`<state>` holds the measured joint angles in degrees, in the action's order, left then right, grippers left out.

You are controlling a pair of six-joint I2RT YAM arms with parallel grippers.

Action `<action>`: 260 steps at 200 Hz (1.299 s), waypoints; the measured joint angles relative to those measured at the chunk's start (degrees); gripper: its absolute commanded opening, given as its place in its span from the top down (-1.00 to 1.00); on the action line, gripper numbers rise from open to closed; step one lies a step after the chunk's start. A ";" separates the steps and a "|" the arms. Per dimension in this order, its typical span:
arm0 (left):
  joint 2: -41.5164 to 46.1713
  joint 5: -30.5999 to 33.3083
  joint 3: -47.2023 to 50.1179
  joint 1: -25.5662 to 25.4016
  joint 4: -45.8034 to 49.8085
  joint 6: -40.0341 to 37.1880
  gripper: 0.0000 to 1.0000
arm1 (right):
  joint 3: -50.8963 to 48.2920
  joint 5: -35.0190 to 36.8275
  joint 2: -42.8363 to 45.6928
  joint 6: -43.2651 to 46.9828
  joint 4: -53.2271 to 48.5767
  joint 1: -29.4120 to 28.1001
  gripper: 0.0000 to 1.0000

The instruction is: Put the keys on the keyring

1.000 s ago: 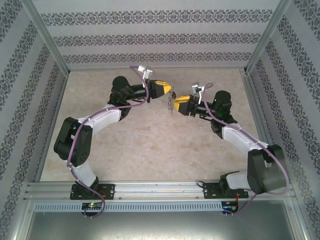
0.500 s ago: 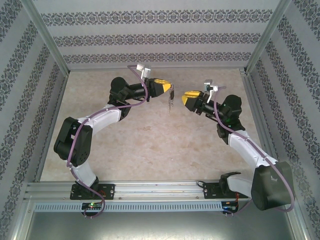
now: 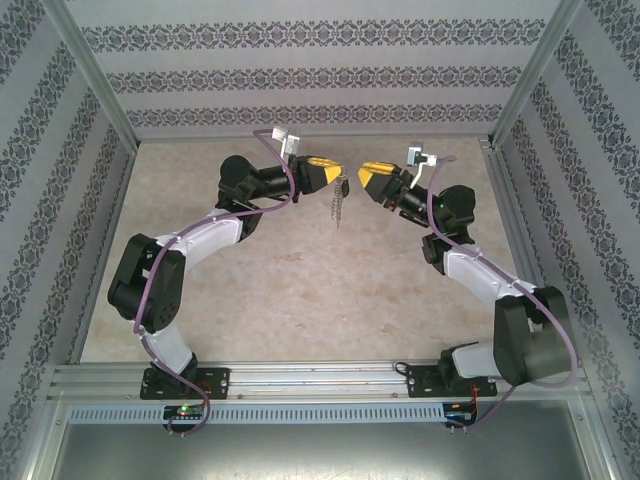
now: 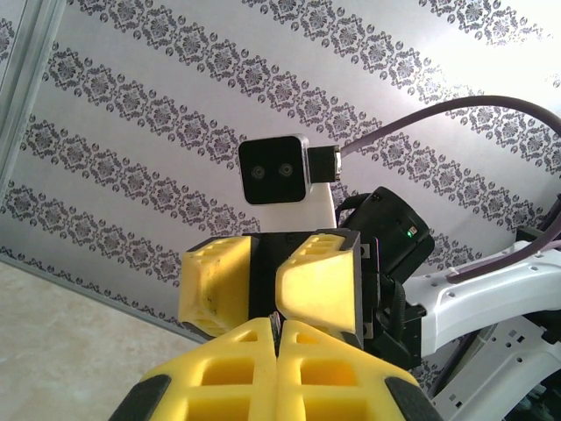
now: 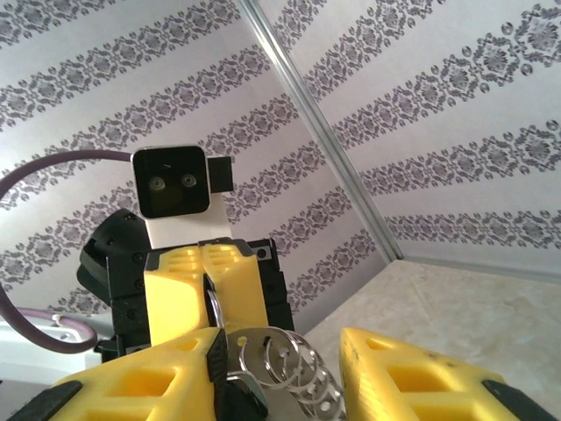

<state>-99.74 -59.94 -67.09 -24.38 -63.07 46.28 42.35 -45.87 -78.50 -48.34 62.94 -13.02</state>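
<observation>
Keyring [image 3: 341, 198] hangs in mid-air, pinched at its top by my left gripper [image 3: 336, 180]. Those fingers are closed tight on it, I judge so that it dangles free for threading. My right gripper [image 3: 366, 178] hovers just beside it, fingers apart. From above the keyring is a sliver. My right wrist camera shows its silver coils between my spread fingers. I can't tell where the key is.

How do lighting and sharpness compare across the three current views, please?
Top external: even light, hardly any shadow, the keyring small and slightly soft. Left wrist: wallpaper washed out toward the upper right; the left gripper, close to the lens, is soft. Right wrist: the keyring's coils show bright glints and fair detail, and the wallpaper behind is evenly lit.
</observation>
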 measured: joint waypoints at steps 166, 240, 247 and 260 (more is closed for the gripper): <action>-0.33 0.02 0.00 0.00 -0.02 0.68 1.00 | 3.43 -2.01 -5.68 -3.23 5.68 -4.13 0.95; -0.63 -2.62 -0.13 0.48 5.88 -4.50 0.02 | 4.94 -7.82 -5.05 6.80 -6.51 -0.81 1.00; -0.52 -2.84 -0.20 0.85 7.69 -5.88 -0.05 | 5.38 -8.24 -4.37 10.01 -11.10 -0.44 1.00; -0.26 -3.23 -0.55 1.84 11.19 -8.68 -0.11 | 6.91 -8.52 -3.08 16.65 -20.33 -0.09 1.00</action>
<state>-100.01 -63.18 -67.64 -22.55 -51.88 37.60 49.25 -54.39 -81.58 -31.68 42.61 -13.10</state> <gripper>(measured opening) 0.533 0.053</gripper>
